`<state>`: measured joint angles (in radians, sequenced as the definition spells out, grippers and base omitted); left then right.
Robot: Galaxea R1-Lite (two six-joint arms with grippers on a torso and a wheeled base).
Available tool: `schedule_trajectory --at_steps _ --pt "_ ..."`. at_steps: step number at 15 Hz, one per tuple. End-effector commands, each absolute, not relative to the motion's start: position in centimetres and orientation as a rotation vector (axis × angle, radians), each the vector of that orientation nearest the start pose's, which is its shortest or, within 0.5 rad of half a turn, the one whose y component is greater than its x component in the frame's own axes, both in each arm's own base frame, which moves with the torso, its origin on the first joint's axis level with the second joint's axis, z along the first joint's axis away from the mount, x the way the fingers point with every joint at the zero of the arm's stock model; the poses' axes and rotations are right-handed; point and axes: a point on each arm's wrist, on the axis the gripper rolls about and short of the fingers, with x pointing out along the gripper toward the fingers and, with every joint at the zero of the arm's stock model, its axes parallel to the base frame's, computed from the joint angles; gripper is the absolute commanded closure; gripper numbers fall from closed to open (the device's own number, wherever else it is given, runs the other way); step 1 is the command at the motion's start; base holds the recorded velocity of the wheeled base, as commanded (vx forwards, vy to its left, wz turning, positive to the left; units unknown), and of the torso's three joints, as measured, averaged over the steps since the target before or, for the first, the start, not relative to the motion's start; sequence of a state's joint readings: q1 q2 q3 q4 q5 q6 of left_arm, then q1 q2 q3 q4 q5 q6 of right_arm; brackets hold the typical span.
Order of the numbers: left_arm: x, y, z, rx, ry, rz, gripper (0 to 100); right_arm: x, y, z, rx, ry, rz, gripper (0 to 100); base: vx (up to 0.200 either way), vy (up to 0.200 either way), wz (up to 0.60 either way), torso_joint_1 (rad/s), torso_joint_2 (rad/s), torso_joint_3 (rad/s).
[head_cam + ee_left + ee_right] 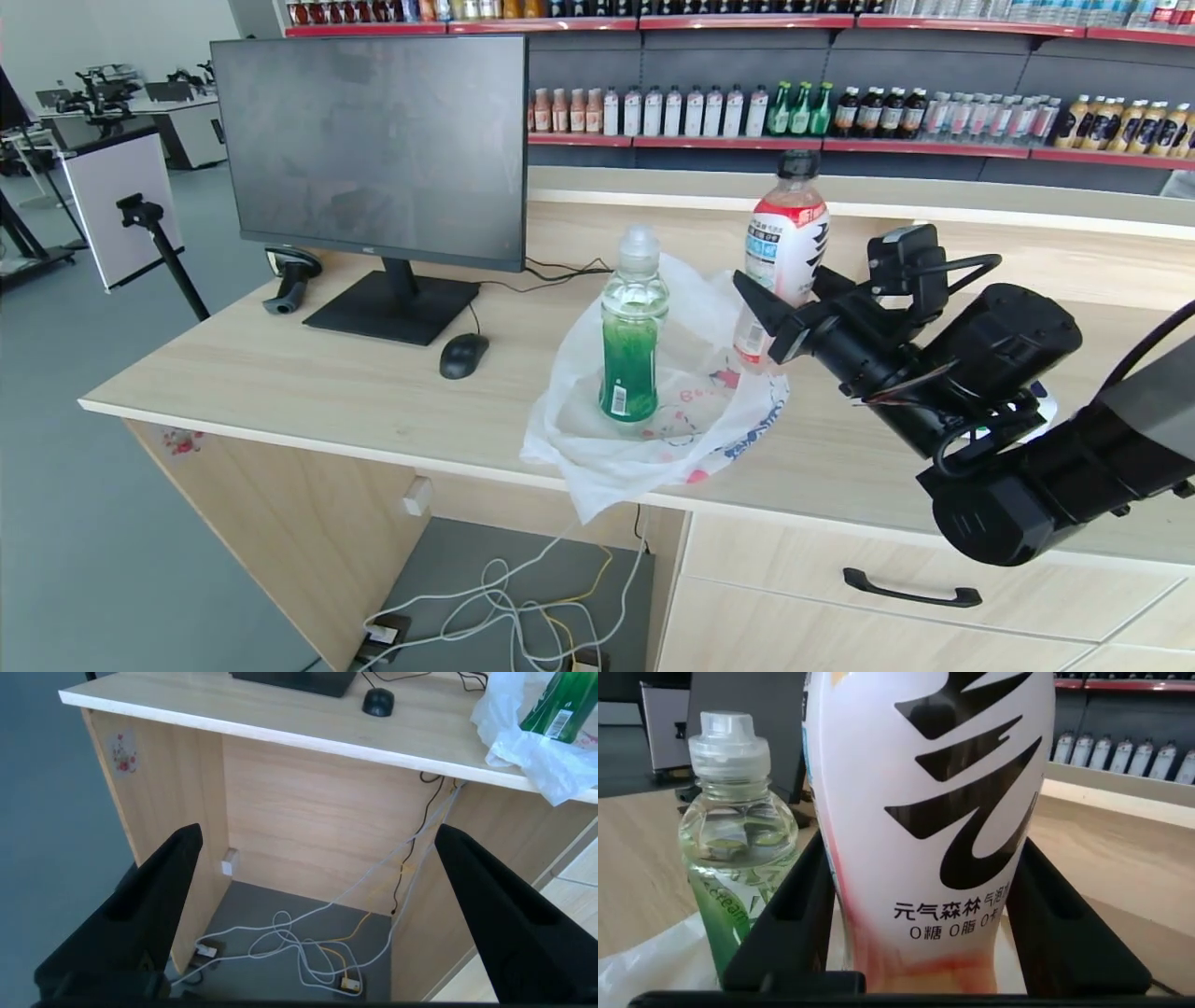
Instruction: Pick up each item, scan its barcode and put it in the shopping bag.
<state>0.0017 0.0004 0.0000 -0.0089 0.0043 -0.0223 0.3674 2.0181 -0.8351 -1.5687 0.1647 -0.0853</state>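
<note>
Your right gripper (920, 919) clasps the white bottle (786, 245); the left gripper (318, 835) hangs spread. Swinging wide may topple the nearby green bottle (633, 327).

Light wooden counter (280, 373), dark monitor (373, 140), red-edged shelves (840, 145) of bottles behind, grey floor (93, 560), tangled cables (504, 607) beneath.

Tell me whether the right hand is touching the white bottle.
Touching. The right wrist view shows the right hand pressed against both sides of the white bottle, with no gap.
</note>
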Motion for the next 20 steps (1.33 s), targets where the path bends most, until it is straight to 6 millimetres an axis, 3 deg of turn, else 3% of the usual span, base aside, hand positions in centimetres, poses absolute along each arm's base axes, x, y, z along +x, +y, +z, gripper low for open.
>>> schedule_trajectory --at_steps 1,5,12,20 --pt "-2.3 0.0 7.6 -0.023 -0.008 0.006 0 34.2 14.2 16.4 -0.045 -0.389 0.525 100 0.000 0.000 0.00 0.000 0.00 0.000" --pt "-2.3 0.0 7.6 -0.021 -0.008 0.006 0 34.3 16.2 16.0 -0.035 -0.393 0.573 100 0.000 0.000 0.00 0.000 0.00 0.000" --pt "-2.3 0.0 7.6 -0.021 -0.008 0.006 0 34.8 17.5 14.3 -0.034 -0.356 0.604 100 0.000 0.000 0.00 0.000 0.00 0.000" --pt "-2.3 0.0 7.6 -0.021 -0.008 0.005 0 36.6 16.3 10.5 -0.053 -0.259 0.562 100 0.000 0.000 0.00 0.000 0.00 0.000"
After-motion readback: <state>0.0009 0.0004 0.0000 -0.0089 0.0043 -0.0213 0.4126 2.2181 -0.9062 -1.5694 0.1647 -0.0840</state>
